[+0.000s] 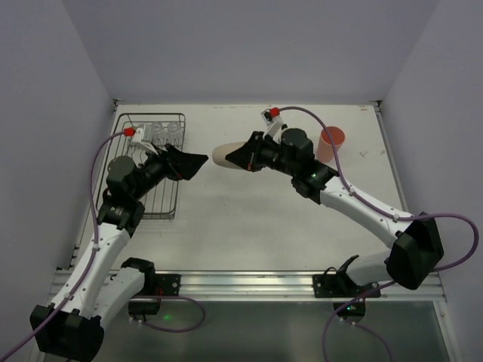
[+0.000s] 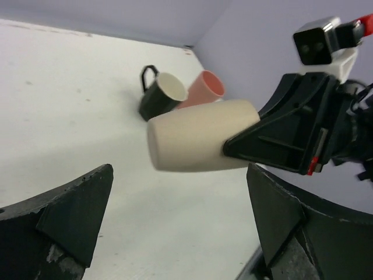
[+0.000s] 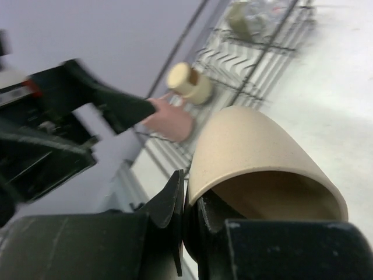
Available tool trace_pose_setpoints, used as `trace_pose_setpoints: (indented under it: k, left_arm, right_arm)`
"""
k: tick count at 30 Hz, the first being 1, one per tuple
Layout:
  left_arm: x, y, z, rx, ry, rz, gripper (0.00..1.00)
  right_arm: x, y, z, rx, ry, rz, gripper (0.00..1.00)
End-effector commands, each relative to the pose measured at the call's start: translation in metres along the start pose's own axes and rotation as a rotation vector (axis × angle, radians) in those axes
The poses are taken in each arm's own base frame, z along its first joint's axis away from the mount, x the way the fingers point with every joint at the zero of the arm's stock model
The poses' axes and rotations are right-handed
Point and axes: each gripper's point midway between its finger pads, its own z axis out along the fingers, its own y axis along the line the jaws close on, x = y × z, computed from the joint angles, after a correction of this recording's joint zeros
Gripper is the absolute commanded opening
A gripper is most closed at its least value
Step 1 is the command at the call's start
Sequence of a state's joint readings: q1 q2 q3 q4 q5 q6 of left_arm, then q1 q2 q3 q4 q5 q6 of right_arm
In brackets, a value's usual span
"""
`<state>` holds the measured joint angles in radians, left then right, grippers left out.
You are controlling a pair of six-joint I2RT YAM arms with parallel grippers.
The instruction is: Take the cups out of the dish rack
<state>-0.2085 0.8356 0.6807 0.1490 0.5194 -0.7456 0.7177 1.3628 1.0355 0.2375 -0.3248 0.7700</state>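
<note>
From above, the dish rack (image 1: 161,200) lies at nine to ten o'clock on the bench (image 1: 249,226), with clear glasses (image 1: 162,130) in its far end. The right hand (image 1: 243,157) is clamped on the beige tumbler (image 1: 224,156) and holds it sideways above mid-bench, base pointing to nine o'clock. The left hand (image 1: 190,163) is just beside it at the rack's edge, spread wide and empty. A salmon-pink tumbler (image 1: 330,143) stands at two o'clock.

In the left wrist view, the open fingers (image 2: 64,216) frame the beige tumbler, which hangs clear of them. A black mug (image 2: 156,96) and the salmon one sit close together on the bench beyond.

In the right wrist view, the pinch is on the rim only — one finger inside the mouth, one outside. A pale pink mug (image 3: 172,119) and a cream cup (image 3: 189,81) are in the rack.

A rim pinch on a smooth cup held sideways could slip or pivot during a swing. The two hands are near enough to clip each other, and a set-down by the black mug might knock it.
</note>
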Motion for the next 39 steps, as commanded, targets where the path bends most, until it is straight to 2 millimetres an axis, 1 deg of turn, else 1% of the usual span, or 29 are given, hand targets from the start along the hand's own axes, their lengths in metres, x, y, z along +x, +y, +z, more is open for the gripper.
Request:
trace_pose_setpoints:
  k: [1,2,3,4,5,6,7,8,9,10,11,12,13,14,15,16,17,18,20,22,24,30,32,33,35,36,38,39]
  left_arm:
    - [-0.012,0.034,-0.017,-0.239,0.005,0.192,1.00]
    - [-0.004,0.044,-0.022,-0.286,0.041,0.200,1.00]
    - [-0.007,0.053,-0.026,-0.341,0.032,0.220,1.00]
    - [-0.006,0.060,-0.030,-0.372,0.042,0.258,1.00]
    - [-0.002,0.068,-0.035,-0.409,0.057,0.270,1.00]
    - [-0.003,0.077,-0.041,-0.460,0.050,0.292,1.00]
    - [-0.001,0.082,-0.045,-0.488,0.056,0.294,1.00]
    - [-0.002,0.084,-0.047,-0.503,0.052,0.301,1.00]
    - [-0.002,0.086,-0.050,-0.517,0.041,0.311,1.00]
    - [-0.003,0.087,-0.052,-0.522,0.035,0.314,1.00]
    - [-0.002,0.088,-0.053,-0.529,0.032,0.317,1.00]
    - [-0.001,0.091,-0.054,-0.538,0.031,0.321,1.00]
    - [0.000,0.092,-0.054,-0.538,0.030,0.323,1.00]
    - [0.002,0.092,-0.054,-0.534,0.036,0.321,1.00]
    - [0.004,0.091,-0.052,-0.522,0.047,0.320,1.00]
    - [0.005,0.090,-0.051,-0.516,0.051,0.320,1.00]
    - [0.005,0.090,-0.051,-0.516,0.052,0.319,1.00]
    - [0.005,0.090,-0.050,-0.516,0.054,0.321,1.00]
    - [0.006,0.090,-0.050,-0.516,0.059,0.320,1.00]
    - [0.007,0.093,-0.051,-0.531,0.061,0.319,1.00]
    - [0.007,0.095,-0.051,-0.542,0.064,0.318,1.00]
    - [0.003,0.104,-0.054,-0.593,0.058,0.325,1.00]
    - [-0.001,0.112,-0.060,-0.657,0.052,0.332,1.00]
    - [-0.007,0.119,-0.068,-0.724,0.032,0.340,1.00]
    - [-0.013,0.124,-0.072,-0.768,0.014,0.346,1.00]
    - [-0.015,0.128,-0.076,-0.800,0.000,0.345,1.00]
    - [-0.014,0.135,-0.079,-0.843,0.002,0.333,1.00]
    - [-0.018,0.140,-0.084,-0.886,-0.019,0.318,1.00]
  right_arm:
    - [-0.019,-0.051,-0.004,0.332,0.093,-0.221,0.00]
    - [-0.006,-0.072,-0.013,0.422,0.199,-0.269,0.00]
    - [-0.010,-0.085,-0.013,0.494,0.223,-0.306,0.00]
    - [-0.018,-0.095,-0.001,0.537,0.250,-0.331,0.00]
    - [-0.010,-0.108,-0.006,0.589,0.340,-0.370,0.00]
    - [-0.034,-0.104,0.001,0.626,0.307,-0.415,0.00]
    - [-0.020,-0.131,0.012,0.685,0.385,-0.425,0.00]
    - [-0.022,-0.139,0.015,0.712,0.417,-0.462,0.00]
    - [-0.033,-0.137,0.019,0.732,0.427,-0.484,0.00]
    - [-0.036,-0.149,0.019,0.786,0.440,-0.508,0.00]
    - [-0.028,-0.172,0.026,0.830,0.494,-0.528,0.00]
    - [-0.037,-0.172,0.029,0.838,0.491,-0.542,0.00]
    - [-0.039,-0.180,0.032,0.843,0.499,-0.542,0.00]
    - [-0.033,-0.191,0.038,0.840,0.529,-0.549,0.00]
    - [-0.034,-0.196,0.041,0.835,0.533,-0.550,0.00]
    - [-0.040,-0.198,0.044,0.829,0.521,-0.549,0.00]
    - [-0.040,-0.204,0.045,0.828,0.534,-0.556,0.00]
    - [-0.035,-0.214,0.048,0.837,0.554,-0.555,0.01]
    - [-0.036,-0.226,0.048,0.844,0.567,-0.551,0.01]
    - [-0.028,-0.239,0.047,0.851,0.596,-0.541,0.02]
    - [-0.020,-0.250,0.047,0.861,0.622,-0.537,0.03]
    - [-0.007,-0.265,0.051,0.859,0.637,-0.534,0.08]
    - [-0.005,-0.268,0.053,0.851,0.636,-0.527,0.08]
    - [-0.003,-0.269,0.052,0.844,0.639,-0.521,0.10]
    - [-0.005,-0.270,0.054,0.835,0.630,-0.516,0.12]
    - [-0.004,-0.270,0.054,0.832,0.632,-0.517,0.15]
    - [-0.004,-0.269,0.055,0.826,0.631,-0.517,0.18]
    - [-0.004,-0.268,0.055,0.824,0.628,-0.518,0.23]
